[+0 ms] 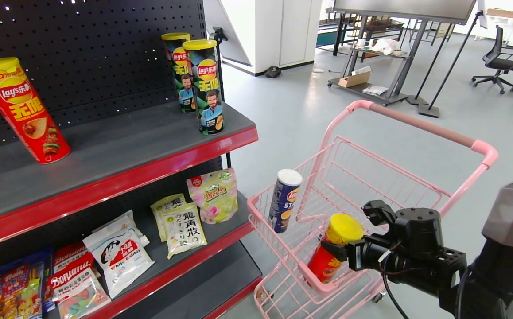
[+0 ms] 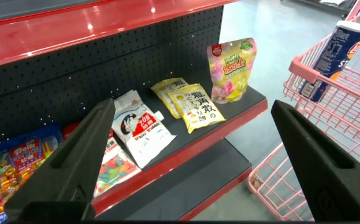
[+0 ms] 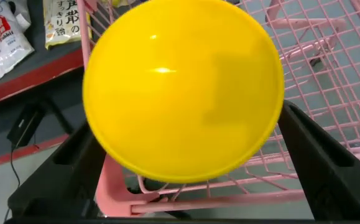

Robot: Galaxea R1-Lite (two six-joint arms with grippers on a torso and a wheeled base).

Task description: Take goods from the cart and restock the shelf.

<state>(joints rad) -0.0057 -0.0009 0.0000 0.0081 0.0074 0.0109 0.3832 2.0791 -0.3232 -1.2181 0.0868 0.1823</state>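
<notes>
Yellow-lidded red can (image 1: 324, 265) between right claw's open fingers, inside pink cart (image 1: 416, 122); left claw (image 2: 192, 109) spread wide, hovering before lower shelf (image 2: 180, 138).

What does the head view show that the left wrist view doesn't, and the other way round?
Head view only: a red can and two green cans on the top shelf, and the right gripper open around a yellow-lidded can in the pink cart.
Left wrist view only: the left gripper, open and empty, facing the lower shelf.
Both: the cart, the blue can standing in it, and the snack bags on the lower shelf.
</notes>
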